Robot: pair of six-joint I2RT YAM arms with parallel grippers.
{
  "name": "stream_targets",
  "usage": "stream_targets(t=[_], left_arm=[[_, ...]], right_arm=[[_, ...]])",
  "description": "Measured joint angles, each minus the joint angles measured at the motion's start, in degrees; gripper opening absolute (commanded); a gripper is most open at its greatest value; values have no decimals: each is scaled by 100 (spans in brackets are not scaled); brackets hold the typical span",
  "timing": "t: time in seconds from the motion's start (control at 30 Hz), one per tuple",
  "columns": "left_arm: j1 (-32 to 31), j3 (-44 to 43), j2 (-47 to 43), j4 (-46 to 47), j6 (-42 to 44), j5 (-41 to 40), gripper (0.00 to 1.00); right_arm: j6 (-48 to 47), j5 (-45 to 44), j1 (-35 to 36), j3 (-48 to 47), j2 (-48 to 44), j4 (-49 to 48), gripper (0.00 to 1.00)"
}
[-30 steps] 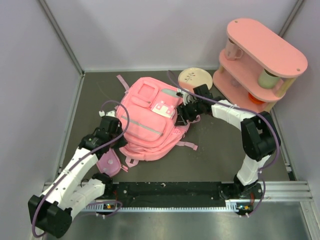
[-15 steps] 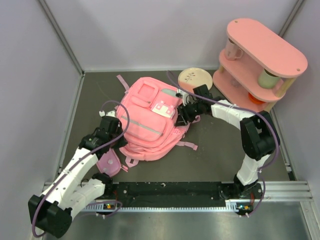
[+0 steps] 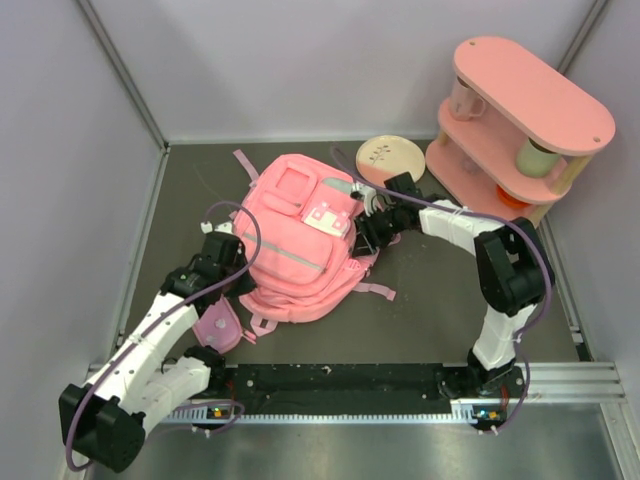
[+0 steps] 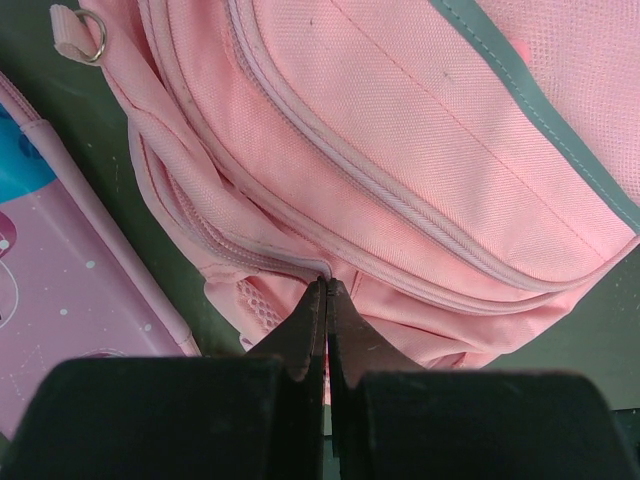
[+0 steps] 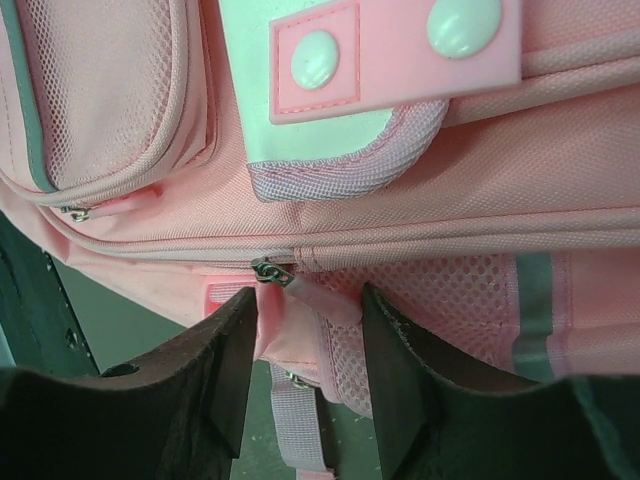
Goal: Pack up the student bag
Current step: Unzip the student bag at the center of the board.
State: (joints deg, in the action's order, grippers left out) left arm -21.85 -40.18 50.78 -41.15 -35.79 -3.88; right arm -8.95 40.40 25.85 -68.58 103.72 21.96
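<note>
We see the student bag [image 3: 297, 238] lying flat on the table [image 3: 430, 300], left of centre and toward the back edge. Our left gripper [image 4: 326, 288] is pinched closed at the bag's zipper seam. Our right gripper [image 5: 305, 295] stands parted, one finger on each side of a pink zipper tab [image 5: 325, 298]. A small pink pouch [image 3: 218, 325] lies near the front-left corner.

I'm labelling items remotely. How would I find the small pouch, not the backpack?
Start at the big pink backpack in the middle. At its near-left corner, beside the left arm, lies the pouch. Unlike the backpack, it is small, flat and dotted.
</note>
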Motion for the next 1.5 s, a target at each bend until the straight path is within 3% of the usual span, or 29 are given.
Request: stream_targets(t=[0.17,0.27,0.33,0.37,0.73,1.17,1.5], left_arm=[[0,17,0,11,-2,4,0],[2,22,0,20,0,4,0],[7,22,0,24,0,2,0],[7,24,0,31,0,2,0],[7,24,2,92,0,24,0],[7,66,2,131,0,39,0],[7,114,2,177,-2,70,0]], right_arm=[[33,-2,-2,-11,94,-57,35],[74,2,-20,-11,107,-118,24],[116,26,-48,-11,107,-129,1],[103,42,-61,-9,107,-129,0],[256,197,-127,72,81,-166,2],[321,356,-129,105,52,-221,27],[391,483,-129,105,52,-350,28]])
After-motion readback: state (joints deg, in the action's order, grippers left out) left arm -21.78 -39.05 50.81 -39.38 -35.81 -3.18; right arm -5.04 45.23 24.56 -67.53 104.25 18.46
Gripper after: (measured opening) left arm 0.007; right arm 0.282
